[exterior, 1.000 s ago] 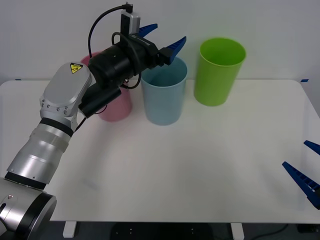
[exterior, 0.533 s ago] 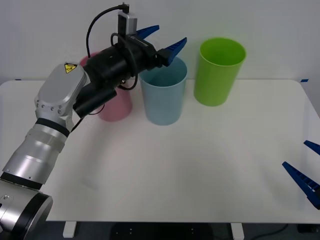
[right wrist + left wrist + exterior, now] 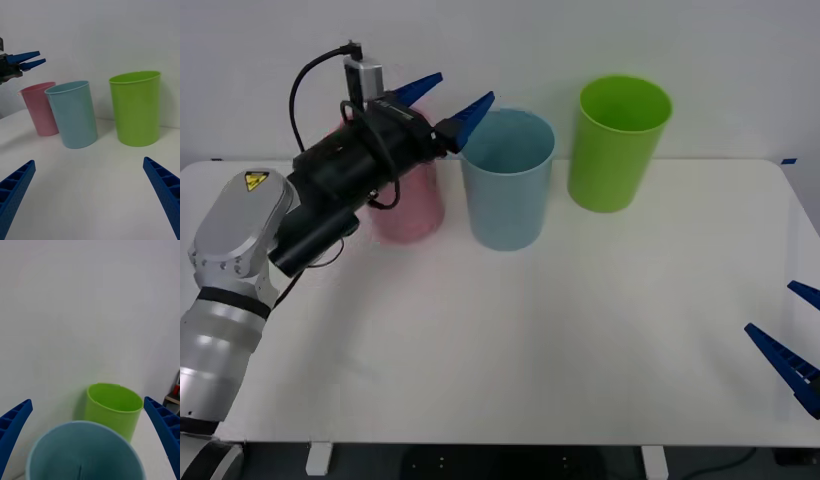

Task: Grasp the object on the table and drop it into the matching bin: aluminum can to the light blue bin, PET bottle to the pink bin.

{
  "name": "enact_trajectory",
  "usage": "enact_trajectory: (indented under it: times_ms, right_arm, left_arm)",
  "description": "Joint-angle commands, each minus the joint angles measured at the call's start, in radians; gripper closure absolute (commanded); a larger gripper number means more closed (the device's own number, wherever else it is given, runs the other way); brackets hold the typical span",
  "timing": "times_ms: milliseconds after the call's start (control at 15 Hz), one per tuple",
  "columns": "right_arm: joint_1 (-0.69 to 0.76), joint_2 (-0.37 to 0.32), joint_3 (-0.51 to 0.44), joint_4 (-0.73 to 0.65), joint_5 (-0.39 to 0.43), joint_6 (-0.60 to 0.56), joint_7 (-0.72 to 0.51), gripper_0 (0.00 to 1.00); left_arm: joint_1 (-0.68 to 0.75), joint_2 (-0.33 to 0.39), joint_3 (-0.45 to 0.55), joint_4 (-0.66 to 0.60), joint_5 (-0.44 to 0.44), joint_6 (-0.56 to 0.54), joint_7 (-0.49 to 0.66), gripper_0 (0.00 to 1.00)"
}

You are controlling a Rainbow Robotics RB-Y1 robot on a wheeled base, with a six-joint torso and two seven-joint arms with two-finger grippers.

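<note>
**Above the pink bin: left tool spread, bench surface bare in front**

Above the rear row of bins, the left tool (image 3: 444, 96) hangs with its two blue fingers spread apart and nothing between them, over the pink bin (image 3: 408, 205) and just beside the rim of the light blue bin (image 3: 507, 180). Its wrist camera looks into the light blue bin's mouth, with the lime green bin (image 3: 617, 143) beyond; the interior seen there shows no can, though the bottom is not fully visible. The three bins stand upright near the far edge of the white bench (image 3: 580, 330): pink and light blue close together, lime green a little apart. The right tool (image 3: 792, 335) hovers above the bench's right edge, fingers wide apart and empty. Between the bins and the near edge the bench offers broad open room.
</note>
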Motion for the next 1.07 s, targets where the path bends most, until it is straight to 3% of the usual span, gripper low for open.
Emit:
enact_trajectory:
  times_ms: [67, 467, 1067]
  right_arm:
    - [0.000, 0.000, 0.000, 0.000, 0.000, 0.000, 0.000, 0.00]
    - [0.000, 0.000, 0.000, 0.000, 0.000, 0.000, 0.000, 0.00]
    - [0.000, 0.000, 0.000, 0.000, 0.000, 0.000, 0.000, 0.00]
  left_arm:
    - [0.088, 0.057, 0.033, -0.073, 0.055, -0.010, -0.007, 0.00]
    - [0.258, 0.089, 0.192, -0.190, 0.034, -0.122, -0.008, 0.00]
    - [0.481, 0.091, 0.453, -0.349, -0.092, -0.392, 0.047, 0.00]
